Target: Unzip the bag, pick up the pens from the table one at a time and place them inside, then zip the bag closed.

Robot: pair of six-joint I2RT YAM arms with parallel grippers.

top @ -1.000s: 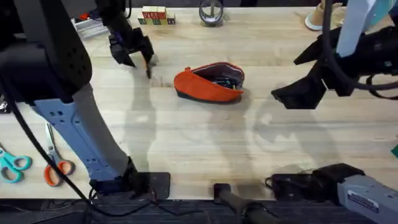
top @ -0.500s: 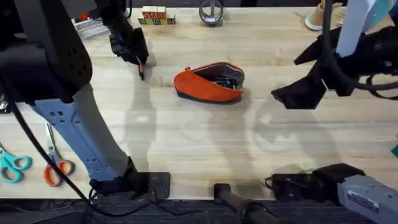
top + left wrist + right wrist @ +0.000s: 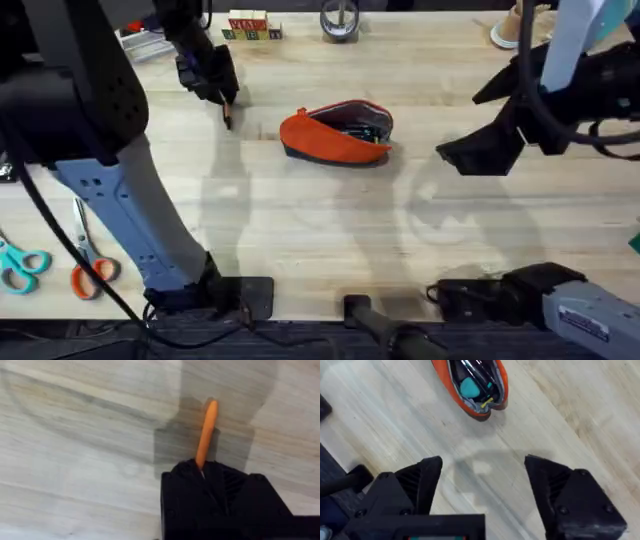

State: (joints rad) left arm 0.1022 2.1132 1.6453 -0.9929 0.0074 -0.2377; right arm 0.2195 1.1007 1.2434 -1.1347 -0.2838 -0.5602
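Since a second ago, the left gripper (image 3: 222, 95) has closed on a pen (image 3: 227, 113); over the last half second nothing has shifted. It grips the orange pen by one end, the rest jutting out past the fingertips over the desk (image 3: 320, 230), to the left of the bag. In the left wrist view the pen (image 3: 206, 435) sticks out from between the black fingers (image 3: 187, 487). The bag lies unzipped near the desk's middle, pens already inside. The right gripper (image 3: 482, 485) hangs spread wide above bare wood, right of the bag (image 3: 470, 385).
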